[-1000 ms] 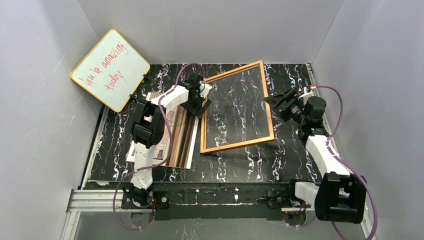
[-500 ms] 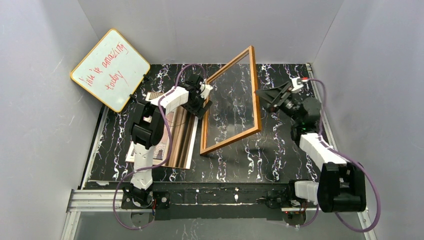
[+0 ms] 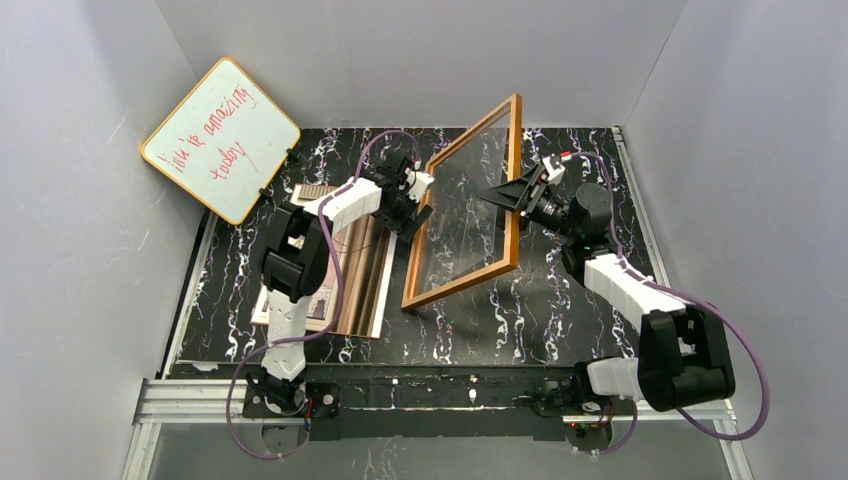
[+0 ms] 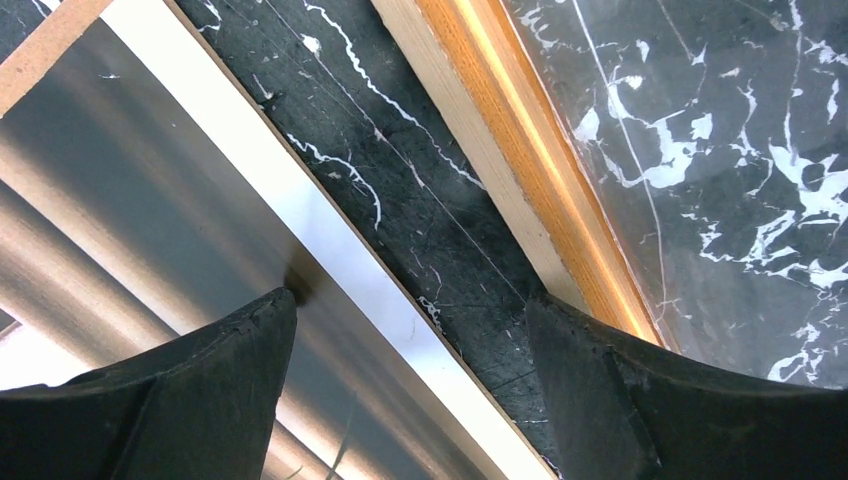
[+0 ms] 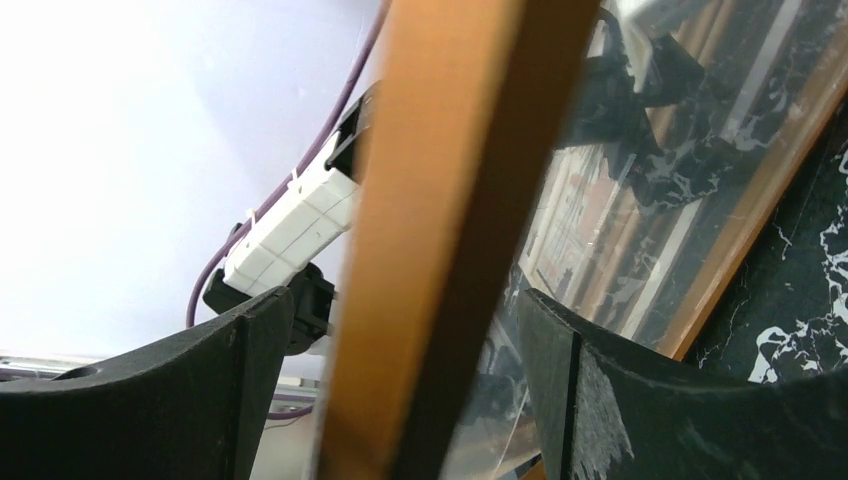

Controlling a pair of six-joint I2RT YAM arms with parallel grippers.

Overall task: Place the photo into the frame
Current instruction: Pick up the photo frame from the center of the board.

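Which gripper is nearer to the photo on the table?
Left. The left gripper is at the photo's right edge, between it and the frame; the right gripper is beyond the frame, at its raised edge.

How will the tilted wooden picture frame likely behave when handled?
Probably stiff: the frame keeps straight edges though propped on one long edge, its raised rail between the fingers of the right end effector. Likely apt to tip: it stands steeply on that thin edge. Possibly fragile and slippery, given its clear, reflective pane.
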